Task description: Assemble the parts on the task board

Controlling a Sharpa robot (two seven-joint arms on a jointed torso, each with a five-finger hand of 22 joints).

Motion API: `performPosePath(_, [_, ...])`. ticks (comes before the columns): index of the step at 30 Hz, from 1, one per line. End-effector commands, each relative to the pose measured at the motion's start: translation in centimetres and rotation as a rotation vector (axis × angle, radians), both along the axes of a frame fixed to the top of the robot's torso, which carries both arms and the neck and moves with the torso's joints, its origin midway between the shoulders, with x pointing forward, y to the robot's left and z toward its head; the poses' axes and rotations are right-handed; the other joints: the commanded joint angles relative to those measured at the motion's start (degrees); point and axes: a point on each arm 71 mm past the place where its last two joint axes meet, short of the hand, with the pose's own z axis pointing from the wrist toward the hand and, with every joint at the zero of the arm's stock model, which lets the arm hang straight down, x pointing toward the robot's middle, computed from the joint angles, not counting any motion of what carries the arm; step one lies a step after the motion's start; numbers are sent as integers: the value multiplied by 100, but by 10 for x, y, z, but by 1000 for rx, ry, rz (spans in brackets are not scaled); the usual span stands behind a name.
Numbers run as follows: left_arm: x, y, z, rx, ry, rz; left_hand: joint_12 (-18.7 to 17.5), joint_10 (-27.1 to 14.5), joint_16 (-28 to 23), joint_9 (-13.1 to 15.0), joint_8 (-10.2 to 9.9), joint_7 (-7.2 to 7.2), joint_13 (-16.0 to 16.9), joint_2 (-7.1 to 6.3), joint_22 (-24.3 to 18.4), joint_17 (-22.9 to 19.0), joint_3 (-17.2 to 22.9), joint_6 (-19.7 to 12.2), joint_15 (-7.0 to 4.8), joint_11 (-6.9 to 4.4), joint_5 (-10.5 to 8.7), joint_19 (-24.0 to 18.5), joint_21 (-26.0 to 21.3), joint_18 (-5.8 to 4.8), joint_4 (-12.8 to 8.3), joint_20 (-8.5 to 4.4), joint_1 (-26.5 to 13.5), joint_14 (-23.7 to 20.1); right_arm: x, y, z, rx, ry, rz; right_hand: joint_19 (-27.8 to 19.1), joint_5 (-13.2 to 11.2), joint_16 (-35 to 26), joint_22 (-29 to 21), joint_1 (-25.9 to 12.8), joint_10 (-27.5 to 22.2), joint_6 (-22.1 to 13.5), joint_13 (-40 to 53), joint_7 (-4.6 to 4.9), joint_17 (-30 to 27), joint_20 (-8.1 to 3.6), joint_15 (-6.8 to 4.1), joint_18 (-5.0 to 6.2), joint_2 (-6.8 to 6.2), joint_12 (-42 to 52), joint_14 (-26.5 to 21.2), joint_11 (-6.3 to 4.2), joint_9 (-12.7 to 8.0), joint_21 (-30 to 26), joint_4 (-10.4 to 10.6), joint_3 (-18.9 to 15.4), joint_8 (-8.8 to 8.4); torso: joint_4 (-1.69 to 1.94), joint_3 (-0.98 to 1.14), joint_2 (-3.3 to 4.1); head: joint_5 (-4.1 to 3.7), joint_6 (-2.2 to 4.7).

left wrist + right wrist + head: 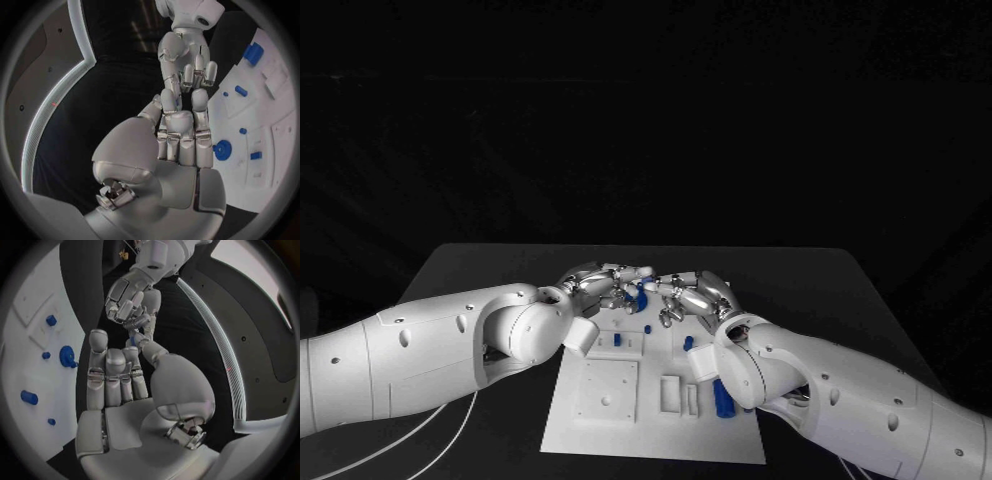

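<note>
My two hands meet fingertip to fingertip above the far edge of the white task board (610, 420). A small blue part (635, 293) sits between them. In the left wrist view the blue part (178, 103) is mostly hidden by the fingertips of my left hand (181, 130), and my right hand (187, 65) reaches onto it from the other side. The right wrist view shows the blue part (133, 341) pinched at the thumb and fingertip of my right hand (119, 375), with the left hand (131, 302) closed on it from beyond. In the head view, my left hand (596, 285) and right hand (692, 297) cover most of the part.
Several blue parts stand on the board (275, 125): a round toothed one (222, 149), small pegs (651, 325) and a longer piece (723, 395) at its right edge. White raised blocks (669, 395) sit mid-board. Black table (488, 270) surrounds it.
</note>
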Motion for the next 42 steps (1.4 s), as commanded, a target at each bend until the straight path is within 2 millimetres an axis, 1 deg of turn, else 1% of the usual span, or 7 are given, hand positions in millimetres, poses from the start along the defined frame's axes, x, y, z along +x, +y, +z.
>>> performPosePath(1, [0,1,-1,18,-12,-4,-5,-88,-48,-15,23,92,20,-347,52,-53,-311,-371,32,37,65,-27,30,-100,133,5,-280,-56,0,0,-2,19,35,42,27,49,27,163,-64,37,39,32,9,22,-24,-6,-36,-5,31,30,11,7,56,-33,65,16,-3,-3,-1,-9,-6])
performPosePath(17, [6,15,-4,112,-42,-14,134,-418,-12,-12,57,296,-20,-944,20,-175,-1601,-1573,163,179,27,-147,-28,6,761,158,-694,-233,-4,-3,-8,-69,77,189,-3,207,43,156,-99,48,56,78,14,65,-22,-6,-23,-22,3,37,5,8,100,-118,111,16,-3,0,-3,-13,-44])
performPosePath(23, [11,30,-5,194,-76,-56,30,-540,-12,0,132,297,-106,-772,6,-206,-1600,-1234,211,239,147,-170,-52,43,893,206,-815,-274,-5,-14,-11,-119,98,257,-11,185,42,152,-111,54,59,90,12,71,-21,-4,-25,-14,-2,35,6,8,100,-128,107,17,-3,4,-10,-18,-67])
performPosePath(30, [19,44,0,344,-154,-198,-11,-536,-7,269,819,58,-165,-431,7,-229,-1794,-635,140,134,1153,-194,-78,-27,743,143,-759,-314,0,-35,-9,-218,130,377,-20,173,51,155,-117,56,63,99,12,85,-19,-2,-30,-11,-9,34,7,8,119,-142,100,16,-19,-5,-6,-21,-89])
performPosePath(33, [20,43,4,410,-189,-286,117,-547,-10,911,1465,-54,-79,-347,17,-227,-1894,-751,102,75,1221,-212,-93,-88,781,96,-813,-340,6,-44,-6,-258,141,410,-29,164,50,157,-119,58,63,106,11,89,-18,0,-33,-4,-17,29,7,8,134,-151,91,17,-15,-4,-7,-33,-108])
performPosePath(37, [18,40,7,457,-215,-358,571,-852,59,2475,3152,-131,187,-217,45,-202,-1990,-1801,107,57,1627,-269,-130,-114,1009,97,-908,-452,14,-51,-1,-289,149,428,-35,156,45,154,-120,57,65,105,11,88,-16,2,-37,-1,-26,26,7,8,132,-159,89,18,1,5,-6,-46,-122])
performPosePath(42, [13,32,8,471,-213,-416,1321,-1329,245,3565,4845,-181,508,-91,77,-168,-2061,-2879,102,52,2590,-285,-126,-123,1927,97,-1317,-571,22,-54,3,-314,161,442,-38,167,49,155,-121,63,65,117,12,94,-17,2,-43,0,-23,30,8,8,145,-168,88,18,2,5,0,-48,-141])
